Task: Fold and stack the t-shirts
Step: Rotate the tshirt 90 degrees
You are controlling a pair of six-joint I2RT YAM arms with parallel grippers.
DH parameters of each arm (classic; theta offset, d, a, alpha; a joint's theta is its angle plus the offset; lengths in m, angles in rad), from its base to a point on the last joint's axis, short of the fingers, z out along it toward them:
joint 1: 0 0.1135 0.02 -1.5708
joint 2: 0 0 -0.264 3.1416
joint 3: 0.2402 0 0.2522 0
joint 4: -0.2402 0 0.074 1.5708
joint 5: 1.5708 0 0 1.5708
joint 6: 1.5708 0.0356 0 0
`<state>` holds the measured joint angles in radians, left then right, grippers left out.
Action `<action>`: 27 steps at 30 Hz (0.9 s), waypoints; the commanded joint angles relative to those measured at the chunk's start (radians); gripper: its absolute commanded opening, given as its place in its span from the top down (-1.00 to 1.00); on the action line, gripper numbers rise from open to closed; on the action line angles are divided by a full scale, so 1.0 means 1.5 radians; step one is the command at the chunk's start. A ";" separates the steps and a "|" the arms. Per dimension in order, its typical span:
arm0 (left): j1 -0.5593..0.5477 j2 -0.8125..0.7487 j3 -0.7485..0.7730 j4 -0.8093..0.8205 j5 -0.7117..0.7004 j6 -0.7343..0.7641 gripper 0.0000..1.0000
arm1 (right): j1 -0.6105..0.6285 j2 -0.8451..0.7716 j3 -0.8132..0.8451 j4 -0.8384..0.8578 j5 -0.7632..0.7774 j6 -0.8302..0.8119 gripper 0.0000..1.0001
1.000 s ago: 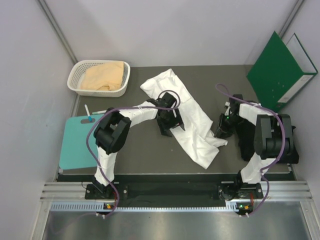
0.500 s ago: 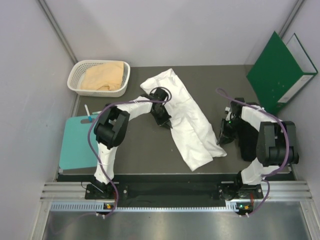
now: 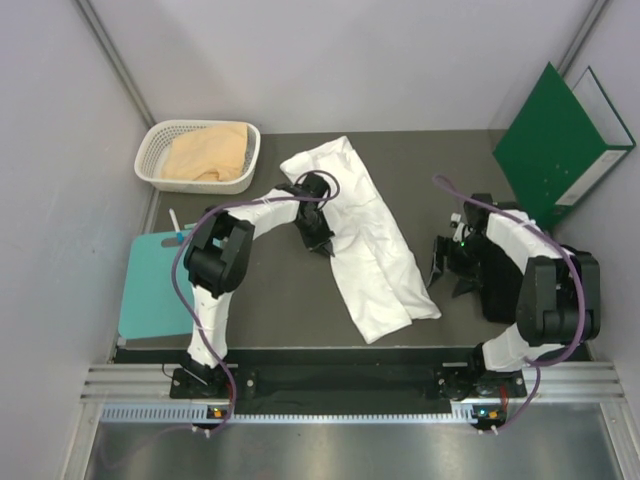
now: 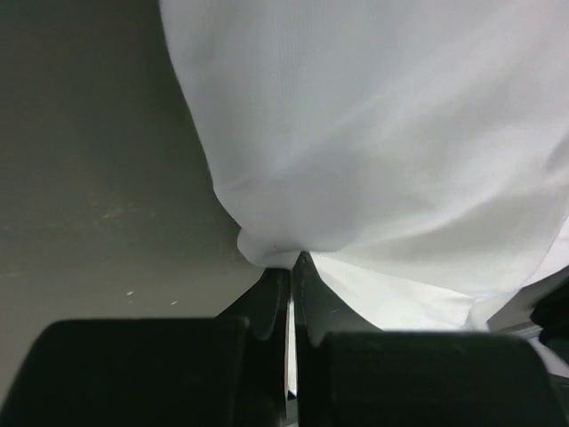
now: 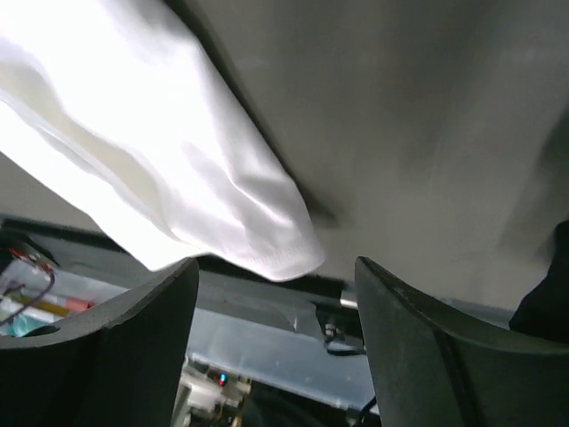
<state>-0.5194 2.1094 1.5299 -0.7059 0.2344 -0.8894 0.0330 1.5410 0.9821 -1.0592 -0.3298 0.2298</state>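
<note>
I observed the white t-shirt (image 3: 365,245) near the centre of the dark table (image 3: 270,305), folded into a long, narrow, creased band that showed only white cloth. Its long axis ran from 11 o'clock at the far end to 5 o'clock at the near end, where it stayed broad, with two offset, squarish edges.

The left gripper (image 4: 292,277) sat on the band's 9 o'clock edge. Its jaws were together and pinched a fold of the white cloth.

The right gripper (image 5: 276,267) stood at 3 o'clock of the near end, jaws apart, holding nothing.

The tan t-shirt (image 3: 205,152) lay bunched in the white basket (image 3: 150,152) at 10 o'clock. The black t-shirt (image 3: 492,290) lay at 3 o'clock, partly hidden by the right arm.
</note>
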 commanded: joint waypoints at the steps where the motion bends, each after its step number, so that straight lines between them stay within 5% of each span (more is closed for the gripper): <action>1: 0.008 -0.038 -0.072 -0.120 -0.096 0.077 1.00 | 0.007 0.019 0.098 0.054 0.009 0.010 -0.45; 6: 0.011 -0.084 -0.109 -0.161 -0.143 0.104 0.91 | 0.008 0.080 0.144 0.088 0.006 0.014 -0.48; 7: 0.011 -0.100 -0.109 -0.161 -0.147 0.118 0.74 | 0.007 0.088 0.154 0.097 0.004 0.013 -0.54; 8: 0.010 -0.111 -0.102 -0.164 -0.150 0.122 -0.03 | 0.007 0.095 0.158 0.112 0.004 0.011 -0.57; 9: 0.011 -0.122 -0.098 -0.165 -0.171 0.125 -0.35 | 0.007 0.112 0.162 0.119 0.003 0.012 -0.58; 12: 0.010 -0.165 -0.068 -0.161 -0.223 0.135 -0.81 | 0.007 0.148 0.183 0.167 -0.014 0.014 -0.70; 19: 0.058 -0.147 0.015 -0.099 -0.251 0.137 -0.91 | 0.014 0.238 0.250 0.370 -0.060 0.080 -0.90; 27: 0.122 -0.041 0.114 -0.044 -0.283 0.097 -0.91 | 0.052 0.408 0.407 0.505 -0.132 0.174 -0.87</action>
<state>-0.3714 1.9926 1.6543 -0.8413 -0.1337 -0.7090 0.0673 2.0674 1.4986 -0.4850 -0.4500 0.3920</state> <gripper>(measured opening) 0.954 0.940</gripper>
